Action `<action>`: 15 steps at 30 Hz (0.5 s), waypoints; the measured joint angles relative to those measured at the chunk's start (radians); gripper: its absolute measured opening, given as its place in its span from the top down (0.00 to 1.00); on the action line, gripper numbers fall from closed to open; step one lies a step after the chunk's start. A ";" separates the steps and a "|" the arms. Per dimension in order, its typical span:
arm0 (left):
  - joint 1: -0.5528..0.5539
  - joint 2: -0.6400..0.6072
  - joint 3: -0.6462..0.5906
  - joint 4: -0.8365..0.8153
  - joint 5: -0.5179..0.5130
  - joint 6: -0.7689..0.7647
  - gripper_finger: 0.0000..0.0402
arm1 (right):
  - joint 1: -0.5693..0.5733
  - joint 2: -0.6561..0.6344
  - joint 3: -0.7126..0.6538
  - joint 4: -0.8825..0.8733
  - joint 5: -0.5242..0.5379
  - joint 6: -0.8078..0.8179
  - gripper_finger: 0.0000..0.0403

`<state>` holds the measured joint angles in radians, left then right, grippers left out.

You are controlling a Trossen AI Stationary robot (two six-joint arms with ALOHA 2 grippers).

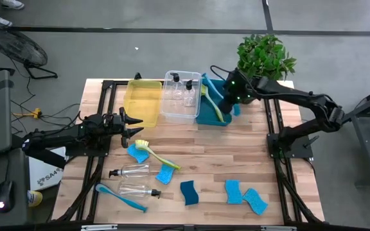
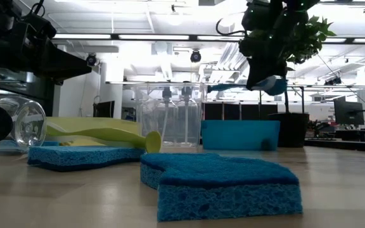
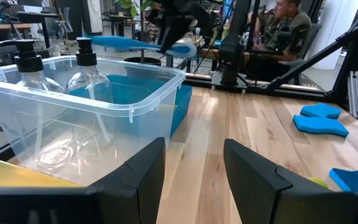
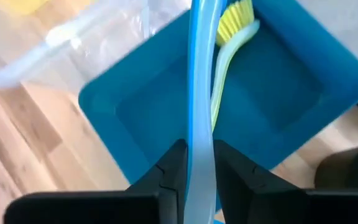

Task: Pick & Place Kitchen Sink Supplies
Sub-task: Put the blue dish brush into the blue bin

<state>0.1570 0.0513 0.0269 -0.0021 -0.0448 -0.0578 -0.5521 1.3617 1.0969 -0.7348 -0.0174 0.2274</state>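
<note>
The right gripper clenches a blue brush above the teal bin at twelve o'clock, and released crooked its long handle may tip over the rim, while the left gripper waits agape at nine

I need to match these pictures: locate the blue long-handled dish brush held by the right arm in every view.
High: mostly hidden under the right end effector, above the teal plastic bin.
Low: blue long-handled dish brush, upper right, above the bin.
Left wrist: brush, top.
Right wrist: brush, centre.
Landmark: bin.
</note>
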 joint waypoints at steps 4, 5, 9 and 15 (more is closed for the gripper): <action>0.000 0.000 0.000 0.000 0.000 0.000 0.60 | -0.014 0.020 0.000 0.030 0.010 0.017 0.84; 0.000 0.000 0.000 0.000 0.000 0.000 0.60 | -0.017 0.031 0.000 0.028 0.011 0.016 0.84; 0.000 0.000 0.000 0.000 0.000 0.000 0.60 | -0.024 0.098 0.000 0.030 0.014 0.016 0.84; 0.000 0.000 0.000 0.000 0.000 0.000 0.60 | -0.026 0.199 0.000 0.101 0.018 0.005 0.87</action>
<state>0.1570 0.0513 0.0269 -0.0021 -0.0450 -0.0575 -0.5777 1.5604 1.0969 -0.6335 0.0002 0.2321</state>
